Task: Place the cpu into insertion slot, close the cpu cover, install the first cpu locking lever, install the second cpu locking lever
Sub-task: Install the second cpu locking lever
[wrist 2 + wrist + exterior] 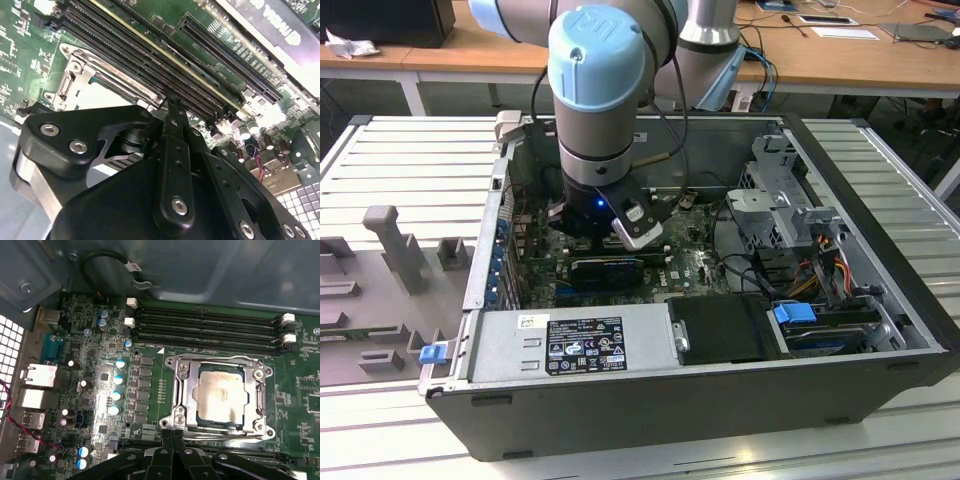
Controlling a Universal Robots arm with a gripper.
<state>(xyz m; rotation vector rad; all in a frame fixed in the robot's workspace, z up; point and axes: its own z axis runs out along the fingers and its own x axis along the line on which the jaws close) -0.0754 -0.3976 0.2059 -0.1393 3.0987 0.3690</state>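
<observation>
Inside the open computer case (pixel 880 330), the arm (pixel 600 90) reaches straight down over the green motherboard (pixel 95 390), its wrist low among the components. The gripper (pixel 173 441) hangs just at the near edge of the insertion slot (pixel 176 417); in both wrist views its two black fingers (pixel 172 150) lie pressed together with no gap between them and nothing held.

The cpu (pixel 220 392), pale beige-silver, already sits flat in the slot. The cpu cover (pixel 182 385), a silver-grey frame, lies down around it, and the chip shows through the square window. Whether the locking levers along the socket's sides are latched cannot be judged.

Beyond the socket, on the side away from the gripper, four long dark memory slots (pixel 205 327) run parallel to the socket's edge, with white clips at both ends. To the socket's other side stands a column of blue-topped capacitors (pixel 117 387).

In the exterior view, a power supply (pixel 570 345) with a printed label fills the case's near wall, and blue clips and orange wires sit toward the exterior view's right. The case rests on a ribbed metal table (pixel 410 160).
</observation>
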